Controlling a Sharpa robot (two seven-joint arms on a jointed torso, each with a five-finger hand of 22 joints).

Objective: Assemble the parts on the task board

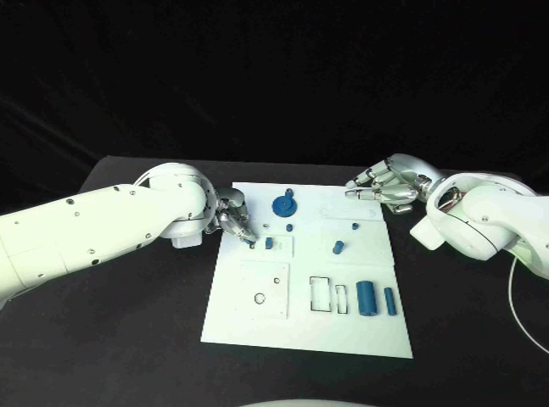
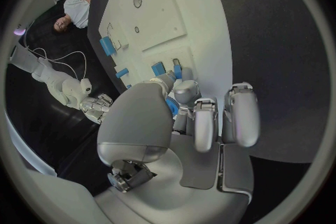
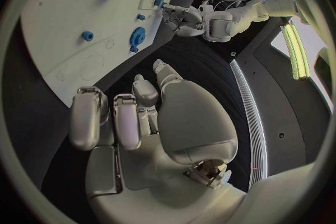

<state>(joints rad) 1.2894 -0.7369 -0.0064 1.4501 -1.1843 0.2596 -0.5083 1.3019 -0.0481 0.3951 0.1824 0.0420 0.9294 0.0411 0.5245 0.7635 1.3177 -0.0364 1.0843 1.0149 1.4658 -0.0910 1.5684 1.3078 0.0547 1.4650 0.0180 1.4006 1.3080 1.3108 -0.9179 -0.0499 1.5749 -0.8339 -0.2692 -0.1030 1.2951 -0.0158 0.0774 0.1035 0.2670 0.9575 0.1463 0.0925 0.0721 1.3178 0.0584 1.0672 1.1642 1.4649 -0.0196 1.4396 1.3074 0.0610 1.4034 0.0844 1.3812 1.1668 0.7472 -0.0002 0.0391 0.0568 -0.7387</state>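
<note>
table: we see a black table (image 1: 127,339) carrying the white task board (image 1: 301,331) at its middle.
task board: it lies flat, long side running away from the robot, with outlined recesses and small round holes on its near half.
left hand: our left hand (image 1: 234,222) sits at the board's left edge, fingers reaching down onto the board. in the left wrist view the fingertips (image 2: 183,89) are closed around a small blue part (image 2: 172,107), so we read this hand as grasping that part.
right hand: our right hand (image 1: 388,188) hovers just off the board's far right corner, fingers curled inward with nothing between them, so it is clenched on nothing. in the right wrist view the same hand (image 3: 150,123) is above the dark table beside the board's edge.
blue gear: a round blue gear (image 1: 284,204) lies on the board's far half, between the two hands.
small pegs: a short blue peg (image 1: 269,243) stands just beside the left hand's fingertips; another small blue piece (image 1: 290,227) lies below the gear; a further blue peg (image 1: 338,248) sits nearer the board's middle, tilted.
blue blocks: a larger blue block (image 1: 367,298) and a slimmer blue bar (image 1: 390,301) lie side by side near the board's right edge, beside two outlined rectangular slots.
contact: the right hand touches neither the board nor any part.
</note>
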